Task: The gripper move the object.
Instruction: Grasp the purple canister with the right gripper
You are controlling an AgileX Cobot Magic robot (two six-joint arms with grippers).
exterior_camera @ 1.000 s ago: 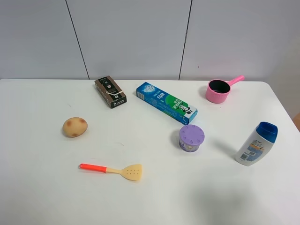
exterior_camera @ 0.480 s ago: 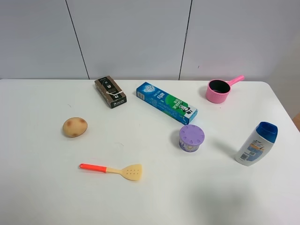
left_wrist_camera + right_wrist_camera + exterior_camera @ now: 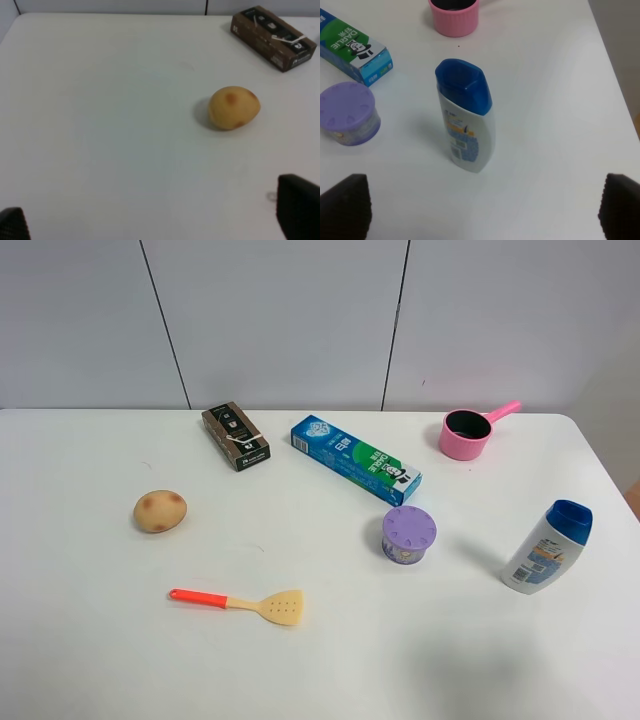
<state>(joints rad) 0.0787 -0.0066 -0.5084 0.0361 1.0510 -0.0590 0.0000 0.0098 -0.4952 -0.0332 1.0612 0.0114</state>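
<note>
Nothing on the desk (image 3: 80, 660) has shifted against the earlier high views: every item lies where it lay, and no arm reaches into that view. The long toothpaste box (image 3: 356, 459) lies slantwise at mid-desk. The white blue-capped bottle (image 3: 546, 547) stands toward the right edge, and the pink saucepan (image 3: 466, 434) sits at the back. The purple tub (image 3: 409, 533) stands upright just in front of the box's near end, well apart from the bottle.

Both claws are spread wide with nothing between their tips. The left claw (image 3: 156, 215) hangs over bare desk near the potato (image 3: 234, 107). The right claw (image 3: 482, 207) looks down on the bottle, with the tub off to one side.

The right claw seems the natural one, being nearer. It should pass clear of the bottle (tall and easily toppled) and come down centred over the lid. Its tips should straddle the round wall and close below the rim, staying off the toothpaste box.
</note>
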